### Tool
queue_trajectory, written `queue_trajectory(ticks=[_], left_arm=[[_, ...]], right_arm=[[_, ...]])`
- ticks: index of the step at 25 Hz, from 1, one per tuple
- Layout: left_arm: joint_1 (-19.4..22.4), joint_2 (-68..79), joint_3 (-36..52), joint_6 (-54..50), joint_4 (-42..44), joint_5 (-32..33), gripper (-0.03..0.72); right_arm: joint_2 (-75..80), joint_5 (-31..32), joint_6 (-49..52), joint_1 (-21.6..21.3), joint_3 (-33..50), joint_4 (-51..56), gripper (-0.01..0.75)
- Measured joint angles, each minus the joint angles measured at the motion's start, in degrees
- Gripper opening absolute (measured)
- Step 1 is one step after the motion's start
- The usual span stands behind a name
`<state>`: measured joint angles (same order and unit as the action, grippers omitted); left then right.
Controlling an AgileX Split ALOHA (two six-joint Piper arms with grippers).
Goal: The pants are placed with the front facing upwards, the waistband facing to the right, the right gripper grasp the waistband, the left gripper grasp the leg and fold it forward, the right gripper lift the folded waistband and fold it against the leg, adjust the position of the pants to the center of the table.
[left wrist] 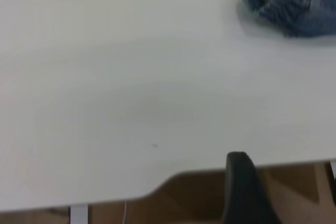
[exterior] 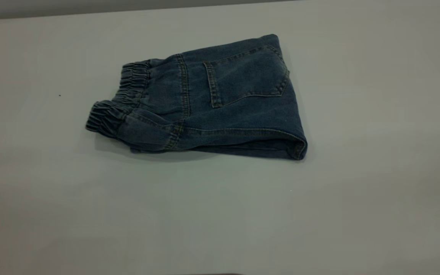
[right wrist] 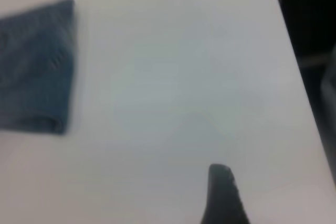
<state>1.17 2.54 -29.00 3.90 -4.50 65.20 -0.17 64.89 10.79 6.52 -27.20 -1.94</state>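
1. No text, label, brand, number or sign can be read in any of the three views.
2. The pants [exterior: 220, 99] show only tan stitching on the denim, in the upper middle of the exterior view; no tag or lettering is visible on them.
3. The desk [exterior: 357, 191] is plain white and carries no markings that can be read.

Legs [exterior: 243, 147] hidden under fold; both jaws apparently cropped
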Motion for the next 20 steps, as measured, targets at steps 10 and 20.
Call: queue_trajectory(ticks=[10, 20], left_arm=[[0.0, -3.5, 0.0, 0.0, 0.0, 0.7, 0.358], [0.0, -3.5, 0.0, 0.0, 0.0, 0.7, 0.358]], right_arm=[[-0.4, 0.0, 0.0, 0.0, 0.0, 0.0, 0.400], [-0.4, 0.0, 0.0, 0.0, 0.0, 0.0, 0.400]])
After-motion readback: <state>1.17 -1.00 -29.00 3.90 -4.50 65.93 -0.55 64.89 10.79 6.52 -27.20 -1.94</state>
